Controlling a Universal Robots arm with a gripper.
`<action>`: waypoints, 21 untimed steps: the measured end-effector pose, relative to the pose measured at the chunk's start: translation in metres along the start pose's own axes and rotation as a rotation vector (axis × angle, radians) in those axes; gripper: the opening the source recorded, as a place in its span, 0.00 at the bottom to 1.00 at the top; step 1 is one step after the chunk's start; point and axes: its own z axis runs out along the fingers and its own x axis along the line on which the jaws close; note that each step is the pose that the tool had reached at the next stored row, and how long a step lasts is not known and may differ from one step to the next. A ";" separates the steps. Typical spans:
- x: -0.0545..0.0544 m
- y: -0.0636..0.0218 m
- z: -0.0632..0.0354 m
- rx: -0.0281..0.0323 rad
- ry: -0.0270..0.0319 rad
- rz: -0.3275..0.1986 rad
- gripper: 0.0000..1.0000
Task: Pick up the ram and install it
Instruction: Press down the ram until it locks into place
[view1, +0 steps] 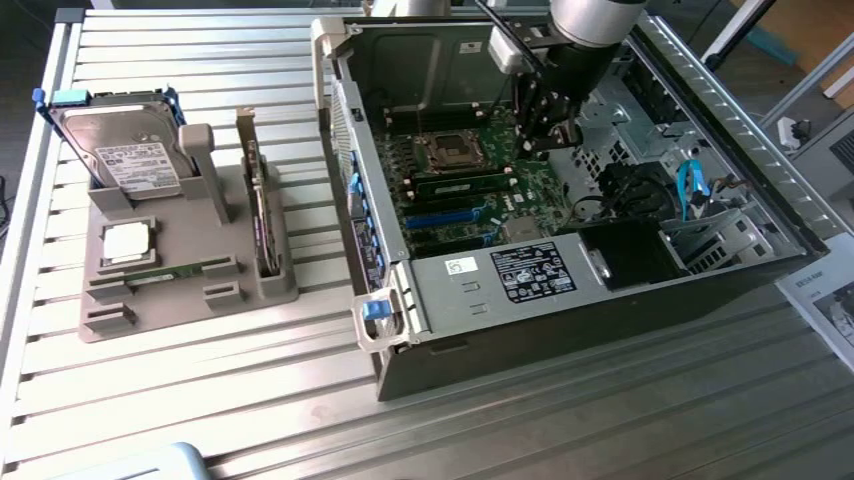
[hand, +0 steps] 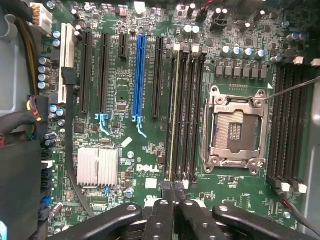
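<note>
Claw (hand: 173, 192) pressed together, empty, above ram (hand: 174, 115) seated in mobo slot. Ram looks light, stiff, fragile: grip long edges.

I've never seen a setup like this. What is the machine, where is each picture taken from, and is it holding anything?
The machine is a robot arm ending in a gripper, a two-fingered clamp. One picture is taken from a camera standing off to the side. The other looks down from the arm's wrist.

On the table lies an open computer case. Beside it, a grey holder carries a hard drive and an expansion card.

The arm reaches into the case over the motherboard. Its gripper is shut and holds nothing. It sits at the end of the ram, which stands in a slot.
</note>
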 end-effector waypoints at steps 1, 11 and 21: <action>0.000 0.0000 0.0019 0.0000 0.0000 0.000 0.10; 0.001 0.0004 0.0279 0.0000 -0.0001 0.000 0.10; 0.001 0.0005 0.0352 -0.0002 0.0004 0.000 0.10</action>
